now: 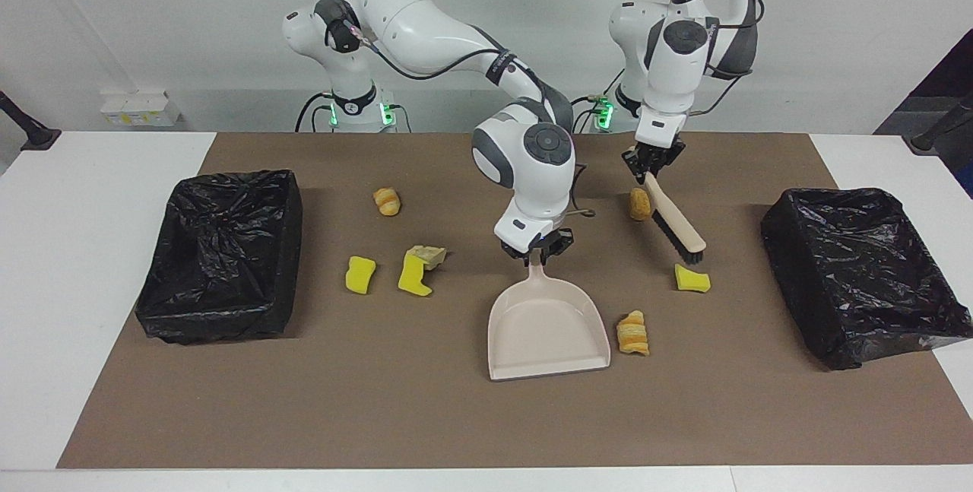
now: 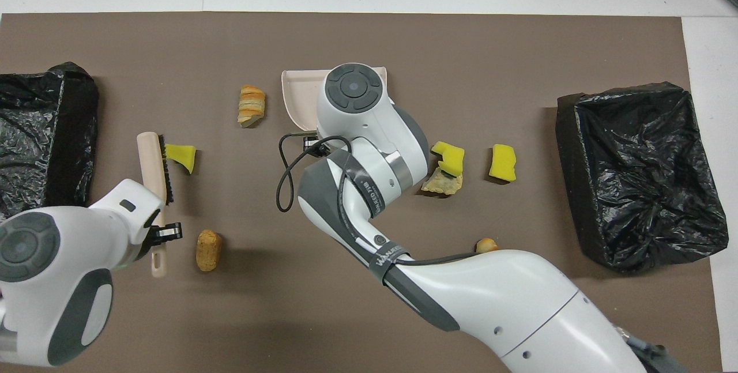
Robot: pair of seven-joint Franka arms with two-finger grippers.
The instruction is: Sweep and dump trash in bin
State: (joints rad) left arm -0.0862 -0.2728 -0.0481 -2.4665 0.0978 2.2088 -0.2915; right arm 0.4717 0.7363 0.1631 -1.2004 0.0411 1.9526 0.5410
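Note:
My right gripper (image 1: 536, 250) is shut on the handle of the beige dustpan (image 1: 547, 332), which lies flat mid-mat; the arm hides most of the pan (image 2: 300, 96) from overhead. My left gripper (image 1: 652, 165) is shut on the brush (image 1: 676, 222) handle. The brush (image 2: 153, 168) hangs tilted, bristles low beside a yellow sponge (image 1: 692, 279). Other trash lies on the mat: a brown lump (image 1: 639, 204), a croissant (image 1: 632, 332) by the pan, a second croissant (image 1: 388, 201), two more sponges (image 1: 359, 274) (image 1: 414, 277) and a bread chunk (image 1: 427, 255).
Two bins lined with black bags stand on the brown mat, one (image 1: 220, 249) at the right arm's end and one (image 1: 866, 271) at the left arm's end. White table (image 1: 91, 249) borders the mat.

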